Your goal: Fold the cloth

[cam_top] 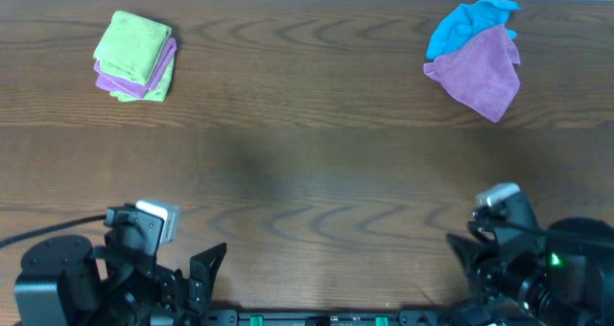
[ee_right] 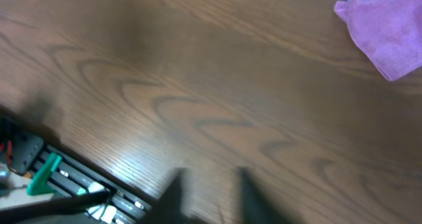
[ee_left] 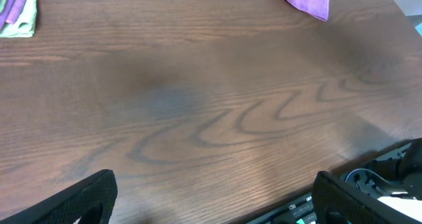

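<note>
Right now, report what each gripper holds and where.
Nothing is held: the left gripper and right gripper both stand open over the table, and the cloth lies untouched.

Inspection finding: no text, label, brand, number or sign can be read in any of the three views.
</note>
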Controlling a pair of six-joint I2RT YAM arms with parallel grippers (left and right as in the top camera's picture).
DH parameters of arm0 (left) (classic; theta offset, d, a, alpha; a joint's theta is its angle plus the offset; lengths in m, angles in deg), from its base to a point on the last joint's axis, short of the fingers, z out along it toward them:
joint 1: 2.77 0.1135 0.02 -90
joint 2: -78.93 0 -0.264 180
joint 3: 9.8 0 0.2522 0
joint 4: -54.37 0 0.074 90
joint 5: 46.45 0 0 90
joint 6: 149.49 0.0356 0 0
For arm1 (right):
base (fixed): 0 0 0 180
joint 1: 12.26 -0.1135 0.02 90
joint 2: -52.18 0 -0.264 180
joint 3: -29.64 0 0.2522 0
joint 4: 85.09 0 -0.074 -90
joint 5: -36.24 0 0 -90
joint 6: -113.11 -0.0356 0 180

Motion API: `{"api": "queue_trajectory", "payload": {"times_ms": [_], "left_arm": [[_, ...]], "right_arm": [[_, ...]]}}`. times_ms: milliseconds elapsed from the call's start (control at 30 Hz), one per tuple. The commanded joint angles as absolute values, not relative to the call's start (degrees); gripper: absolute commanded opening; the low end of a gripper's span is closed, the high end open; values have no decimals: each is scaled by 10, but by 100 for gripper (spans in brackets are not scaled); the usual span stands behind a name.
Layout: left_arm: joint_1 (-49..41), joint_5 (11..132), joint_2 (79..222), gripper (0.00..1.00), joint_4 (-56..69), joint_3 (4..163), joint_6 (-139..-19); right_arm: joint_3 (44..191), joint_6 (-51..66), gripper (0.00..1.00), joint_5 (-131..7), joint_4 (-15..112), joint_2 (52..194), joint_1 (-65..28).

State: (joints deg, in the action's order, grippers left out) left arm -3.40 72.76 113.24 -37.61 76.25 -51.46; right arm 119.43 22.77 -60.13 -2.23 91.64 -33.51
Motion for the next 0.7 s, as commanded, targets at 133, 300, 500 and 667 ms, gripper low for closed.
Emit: {"api": "queue_trajectory", "payload": {"times_ms": [133, 300, 500, 667], "left_arm": [[-37, 731, 1129, 95, -373, 755, -518], [-37, 731, 1129, 95, -373, 755, -518], [-37, 731, 1129, 95, -373, 755, -518], [-37, 731, 1129, 95, -373, 755, -518]], "right_arm": [[1181, 236, 99, -585, -23, 908, -340], [1181, 236, 99, -585, -23, 908, -340], [1181, 236, 99, -585, -23, 908, -340], [1181, 236, 99, -585, -23, 908, -340]]}}
